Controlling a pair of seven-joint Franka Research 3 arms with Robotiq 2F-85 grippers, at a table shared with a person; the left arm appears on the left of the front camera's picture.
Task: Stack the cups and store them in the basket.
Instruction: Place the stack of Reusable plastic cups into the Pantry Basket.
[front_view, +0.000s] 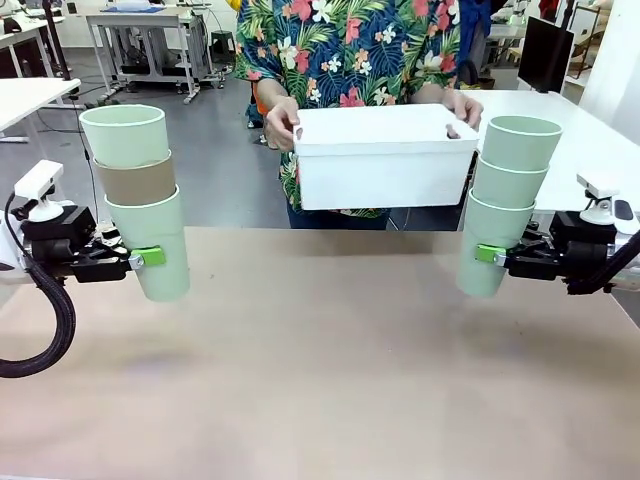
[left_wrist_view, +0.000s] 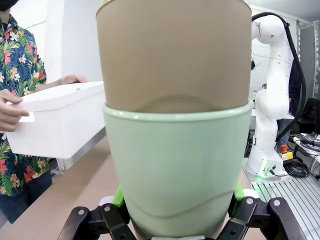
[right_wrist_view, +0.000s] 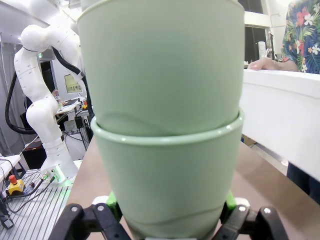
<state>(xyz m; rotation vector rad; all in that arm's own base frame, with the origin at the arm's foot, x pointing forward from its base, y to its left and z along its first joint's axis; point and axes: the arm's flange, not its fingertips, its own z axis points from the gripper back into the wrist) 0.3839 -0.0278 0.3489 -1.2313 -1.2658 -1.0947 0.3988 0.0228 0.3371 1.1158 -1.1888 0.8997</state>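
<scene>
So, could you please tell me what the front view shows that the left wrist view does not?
Front view: the right gripper shut on the lowest of three stacked green cups. Left wrist view: the right arm, with its white base. Both: the left gripper shut on a green cup with the brown cup nested in it, and the person holding the basket at the far side.

Basket (front_view: 385, 170) between left stack (front_view: 140, 200), right stack (front_view: 505, 200)

Matte cups (front_view: 147, 214), smooth white plastic basket (front_view: 383, 160), brown matte table (front_view: 330, 370).
</scene>
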